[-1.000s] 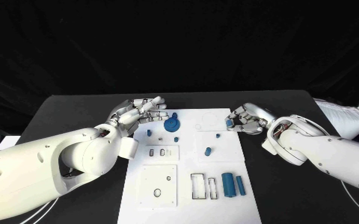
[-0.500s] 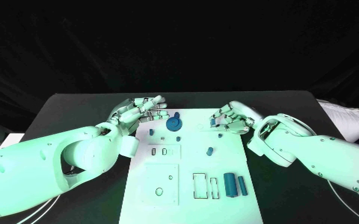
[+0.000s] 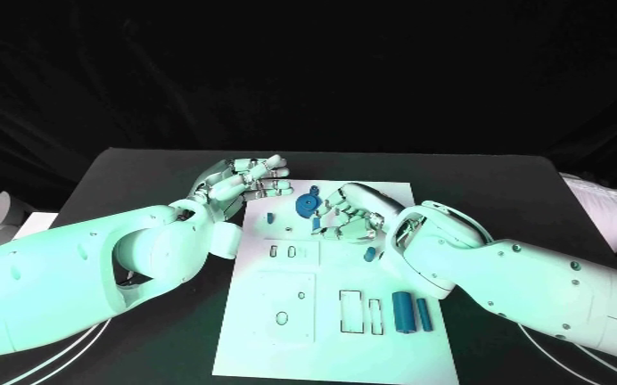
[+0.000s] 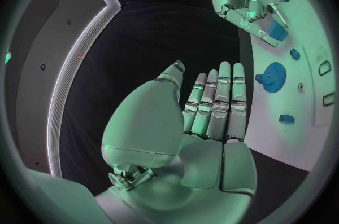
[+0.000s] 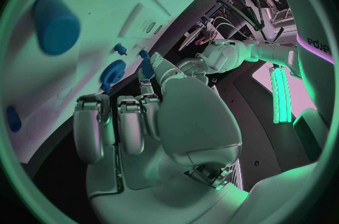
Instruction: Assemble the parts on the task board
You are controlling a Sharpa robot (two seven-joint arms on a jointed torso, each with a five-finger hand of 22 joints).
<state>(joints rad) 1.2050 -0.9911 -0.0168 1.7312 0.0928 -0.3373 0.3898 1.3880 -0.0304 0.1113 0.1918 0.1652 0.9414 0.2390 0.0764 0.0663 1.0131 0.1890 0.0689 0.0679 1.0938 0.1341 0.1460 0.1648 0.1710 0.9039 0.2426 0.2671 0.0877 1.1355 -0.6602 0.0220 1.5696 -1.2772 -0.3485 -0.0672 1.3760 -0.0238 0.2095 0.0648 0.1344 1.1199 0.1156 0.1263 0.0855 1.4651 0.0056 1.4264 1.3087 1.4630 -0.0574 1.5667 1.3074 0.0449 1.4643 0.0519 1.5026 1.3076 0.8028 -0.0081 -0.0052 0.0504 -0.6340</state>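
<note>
Since the earlier frames my right hand (image 3: 351, 211) has travelled leftward over the task board (image 3: 337, 314), from its right edge to just beside the blue gear (image 3: 308, 203) near the far edge. It pinches a small blue peg (image 5: 146, 67) between thumb and fingertip, palm down, the other fingers curled. My left hand (image 3: 242, 180) hovers at the board's far left corner, fingers straight and together, holding nothing. Two blue cylinders (image 3: 412, 312) lie side by side near the board's near right corner, long axes running toward me, beside two rectangular slots (image 3: 360, 310).
</note>
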